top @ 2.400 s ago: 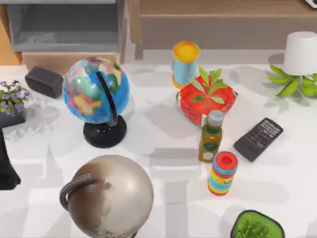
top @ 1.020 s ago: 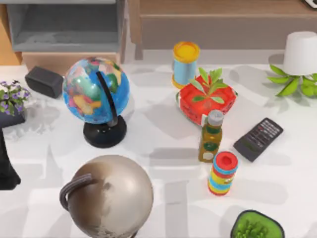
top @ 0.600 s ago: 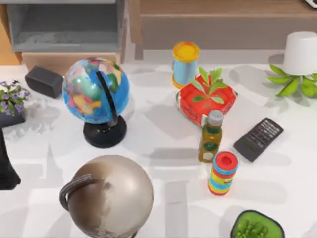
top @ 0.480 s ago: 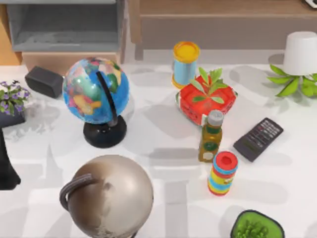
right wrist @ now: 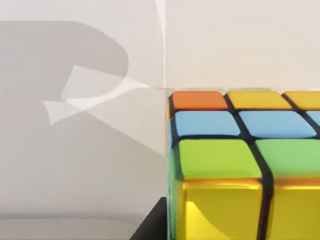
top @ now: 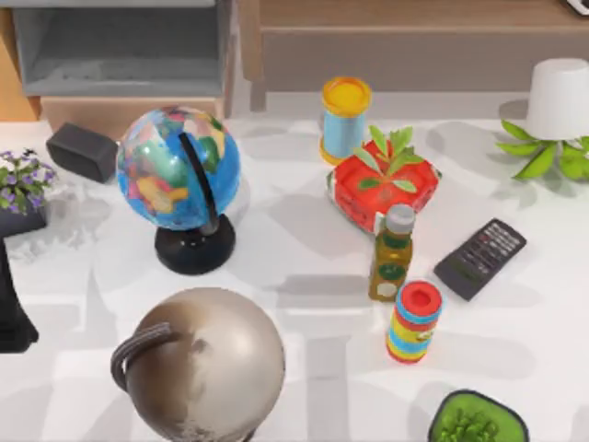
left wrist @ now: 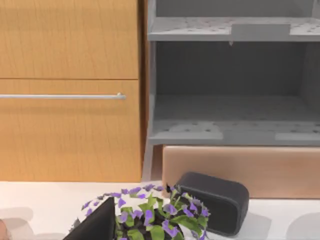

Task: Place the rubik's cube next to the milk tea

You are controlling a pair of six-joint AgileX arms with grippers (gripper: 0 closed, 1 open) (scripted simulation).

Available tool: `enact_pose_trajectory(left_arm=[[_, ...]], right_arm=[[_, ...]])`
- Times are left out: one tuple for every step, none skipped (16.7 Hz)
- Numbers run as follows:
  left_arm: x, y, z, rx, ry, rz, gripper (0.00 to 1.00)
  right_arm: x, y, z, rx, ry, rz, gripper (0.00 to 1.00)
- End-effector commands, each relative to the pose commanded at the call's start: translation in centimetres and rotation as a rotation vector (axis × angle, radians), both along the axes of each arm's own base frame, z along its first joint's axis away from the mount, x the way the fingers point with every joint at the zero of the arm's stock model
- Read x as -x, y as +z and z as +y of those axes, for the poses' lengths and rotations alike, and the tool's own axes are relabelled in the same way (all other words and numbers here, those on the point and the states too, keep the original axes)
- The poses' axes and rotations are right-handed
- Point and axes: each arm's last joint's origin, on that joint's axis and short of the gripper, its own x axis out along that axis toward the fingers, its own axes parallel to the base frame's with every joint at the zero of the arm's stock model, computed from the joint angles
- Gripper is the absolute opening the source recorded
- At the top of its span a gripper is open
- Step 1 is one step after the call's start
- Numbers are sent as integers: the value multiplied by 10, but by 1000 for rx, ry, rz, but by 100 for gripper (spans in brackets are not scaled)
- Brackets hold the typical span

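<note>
Facing a wooden cabinet front (left wrist: 67,90) with a thin metal handle bar (left wrist: 62,96) running level across it. Beside that, a grey open shelf unit (left wrist: 232,80) with 2 visible shelves, both speckled. Beneath the grey unit, a copper-brown plinth (left wrist: 240,170). On the white table (left wrist: 40,205), just in front of the plinth, a black rounded speaker (left wrist: 215,200) lying on its side. Nearer than the speaker, a small plant with green leaves and purple flowers (left wrist: 150,215), overlapping the speaker's near edge. Against the plant, a dark slanted shape (left wrist: 97,227), too cropped to identify.
</note>
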Motion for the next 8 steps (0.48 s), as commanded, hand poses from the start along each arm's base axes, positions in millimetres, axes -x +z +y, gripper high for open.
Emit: enact_pose_trajectory(left_arm=[[0, 0, 0, 0, 0, 0, 100], [0, 0, 0, 0, 0, 0, 100], [0, 0, 0, 0, 0, 0, 100], [0, 0, 0, 0, 0, 0, 100], [0, 0, 0, 0, 0, 0, 100], [0, 0, 0, 0, 0, 0, 100], [0, 0, 0, 0, 0, 0, 100], [0, 0, 0, 0, 0, 0, 100]], right_arm=[[0, 0, 0, 0, 0, 0, 15], [0, 0, 0, 0, 0, 0, 23], [0, 0, 0, 0, 0, 0, 30], [0, 0, 0, 0, 0, 0, 38], [0, 0, 0, 0, 0, 0, 45], [0, 0, 0, 0, 0, 0, 53], [0, 0, 0, 0, 0, 0, 60], [0, 0, 0, 0, 0, 0, 68]])
